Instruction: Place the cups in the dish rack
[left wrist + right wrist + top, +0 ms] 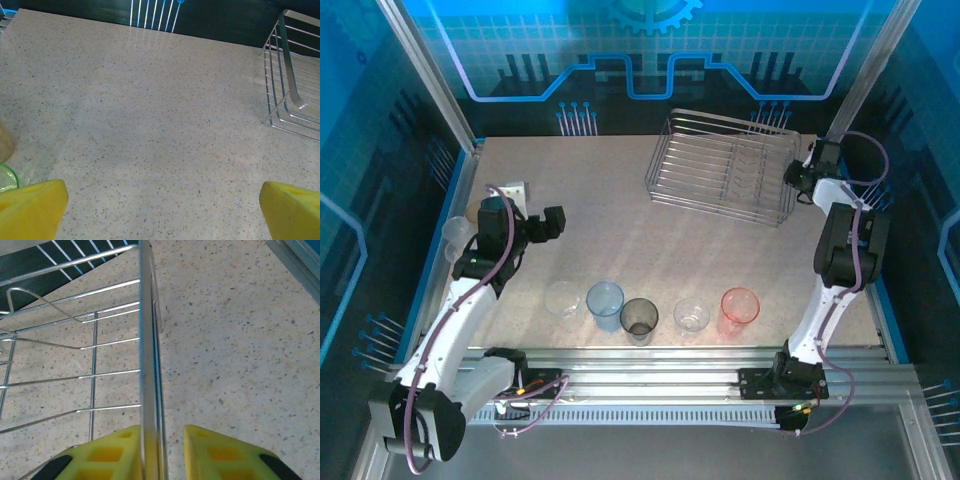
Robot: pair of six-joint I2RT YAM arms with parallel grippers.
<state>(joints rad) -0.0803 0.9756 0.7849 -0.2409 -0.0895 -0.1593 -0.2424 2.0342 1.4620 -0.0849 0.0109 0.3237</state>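
Note:
The silver wire dish rack stands at the back right of the table. My right gripper straddles its right rim: the left finger lies against the wire and a narrow gap shows before the right finger. Several cups stand in a row near the front edge: clear, blue, grey, clear and pink-red. My left gripper hangs wide open over bare tabletop at the left, with nothing between its fingers.
A pale cup sits at the table's left edge beside the left arm. A green cup rim shows at the left of the left wrist view. A small white block lies behind the arm. The rack's corner is ahead to the right.

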